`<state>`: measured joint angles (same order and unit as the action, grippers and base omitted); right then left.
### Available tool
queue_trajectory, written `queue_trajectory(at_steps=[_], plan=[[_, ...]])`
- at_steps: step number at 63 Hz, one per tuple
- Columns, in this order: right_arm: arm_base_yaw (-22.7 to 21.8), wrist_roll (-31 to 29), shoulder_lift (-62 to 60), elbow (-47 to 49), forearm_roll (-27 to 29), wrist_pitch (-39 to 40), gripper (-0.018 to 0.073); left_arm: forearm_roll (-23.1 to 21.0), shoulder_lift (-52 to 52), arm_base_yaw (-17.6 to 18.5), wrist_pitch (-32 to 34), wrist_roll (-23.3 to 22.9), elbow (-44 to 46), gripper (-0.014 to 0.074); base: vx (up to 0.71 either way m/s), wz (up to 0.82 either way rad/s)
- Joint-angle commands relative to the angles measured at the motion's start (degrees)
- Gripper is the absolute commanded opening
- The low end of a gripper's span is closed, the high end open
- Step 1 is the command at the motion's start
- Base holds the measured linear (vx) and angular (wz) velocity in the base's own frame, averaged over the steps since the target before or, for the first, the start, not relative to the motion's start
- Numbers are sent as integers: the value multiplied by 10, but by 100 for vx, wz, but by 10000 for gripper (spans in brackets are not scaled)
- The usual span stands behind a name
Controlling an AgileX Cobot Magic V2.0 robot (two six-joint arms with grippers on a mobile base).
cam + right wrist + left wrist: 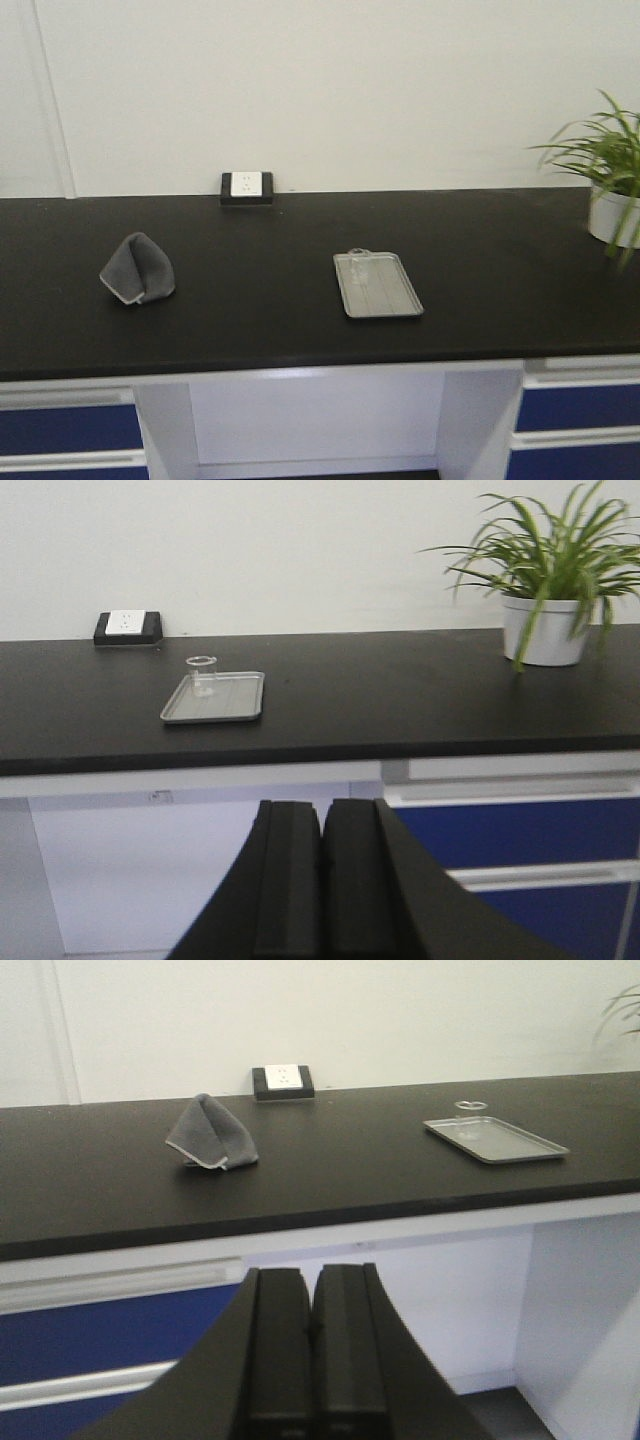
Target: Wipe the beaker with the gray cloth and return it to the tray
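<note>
A gray cloth (137, 268), bunched into a peak, lies on the left of the black counter; it also shows in the left wrist view (208, 1133). A metal tray (378, 284) lies at the counter's middle. A small clear beaker (201, 673) stands on the tray's far end (235, 702); in the front view it is only a faint rim (360, 253). My left gripper (312, 1290) and right gripper (322, 820) are both shut and empty, held below and in front of the counter edge. Neither shows in the front view.
A black-and-white wall socket box (247, 187) sits at the counter's back edge. A potted green plant (612, 180) in a white pot stands at the far right. Blue drawers (65, 428) flank an open knee space under the counter.
</note>
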<state>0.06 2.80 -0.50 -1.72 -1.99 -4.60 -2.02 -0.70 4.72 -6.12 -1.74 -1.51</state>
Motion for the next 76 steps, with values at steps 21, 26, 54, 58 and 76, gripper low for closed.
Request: queue_trajectory(at_steps=[21, 26, 54, 58, 76], plan=[[-3, -3, -5, -3, -1, 46, -11, -1, -8, 3, 46, -5, -18, -6, 47, 17], [-3, -3, -5, -3, -1, 46, -11, -1, -8, 3, 46, -5, -18, -6, 49, 11], [-3, -3, -5, -3, -1, 46, -11, -1, -8, 3, 46, -5, -18, -6, 45, 9], [-3, -3, -5, -3, -1, 46, -11, -1, -8, 3, 46, -5, -18, -6, 36, 7], [-3, -3, -5, -3, -1, 46, -11, -1, -8, 3, 46, -5, -18, -6, 26, 1]])
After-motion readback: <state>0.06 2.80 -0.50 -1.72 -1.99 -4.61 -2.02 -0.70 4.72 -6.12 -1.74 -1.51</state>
